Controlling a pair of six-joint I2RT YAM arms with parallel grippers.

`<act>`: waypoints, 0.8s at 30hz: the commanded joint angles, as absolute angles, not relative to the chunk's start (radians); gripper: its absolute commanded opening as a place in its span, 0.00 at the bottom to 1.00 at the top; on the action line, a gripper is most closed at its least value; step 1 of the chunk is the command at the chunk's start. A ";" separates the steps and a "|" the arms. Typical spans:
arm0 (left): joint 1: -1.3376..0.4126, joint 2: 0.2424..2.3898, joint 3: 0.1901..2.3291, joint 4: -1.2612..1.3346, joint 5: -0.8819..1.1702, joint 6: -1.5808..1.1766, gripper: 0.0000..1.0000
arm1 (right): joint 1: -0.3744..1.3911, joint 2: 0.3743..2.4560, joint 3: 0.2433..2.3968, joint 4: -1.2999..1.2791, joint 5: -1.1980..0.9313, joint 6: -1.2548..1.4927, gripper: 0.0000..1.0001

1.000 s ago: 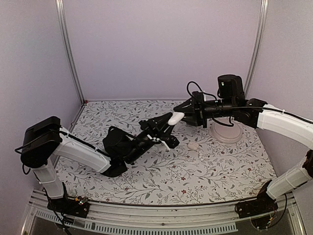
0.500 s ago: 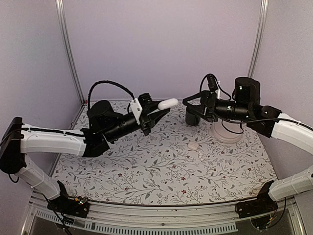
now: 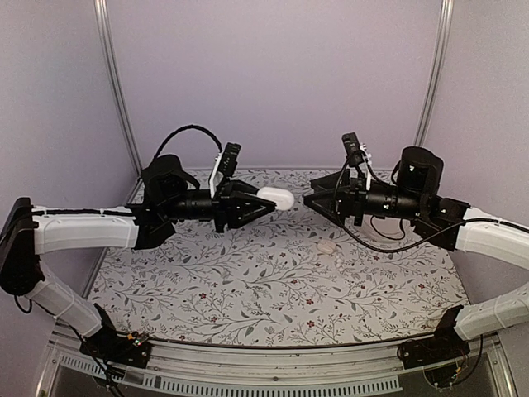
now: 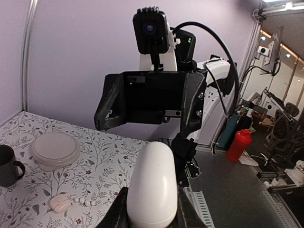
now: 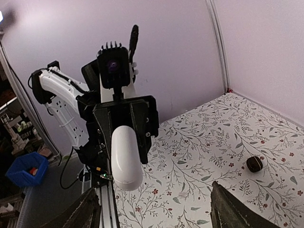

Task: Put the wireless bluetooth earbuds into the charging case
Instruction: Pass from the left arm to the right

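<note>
The white oval charging case [image 3: 279, 198] is held in the air above the table's middle, closed, with my left gripper [image 3: 263, 202] shut on its left end. In the left wrist view the case [image 4: 152, 187] stands up between my fingers [image 4: 119, 214]. My right gripper [image 3: 316, 203] faces it from the right, open and empty, a short gap away. From the right wrist the case [image 5: 126, 156] shows ahead, beyond my spread fingers [image 5: 88, 213]. The white earbuds [image 3: 329, 246] lie on the floral table, below and right of the case; they also show as earbuds [image 4: 60, 203] in the left wrist view.
A pale round dish [image 4: 55, 149] and a dark mug [image 4: 7, 165] stand at the back right of the floral table [image 3: 248, 289]. A small dark object [image 5: 255, 164] lies at the table's far left. Purple walls close in three sides.
My left arm has turned, holding the case in mid-air, level and pointing right. My right gripper has opened and turned to face the case.
</note>
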State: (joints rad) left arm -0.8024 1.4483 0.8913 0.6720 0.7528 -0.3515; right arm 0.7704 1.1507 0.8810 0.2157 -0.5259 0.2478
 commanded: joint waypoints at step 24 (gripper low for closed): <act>-0.847 1.362 0.915 0.418 0.432 -0.127 0.00 | 0.827 1.262 1.099 -0.013 -0.419 0.323 0.68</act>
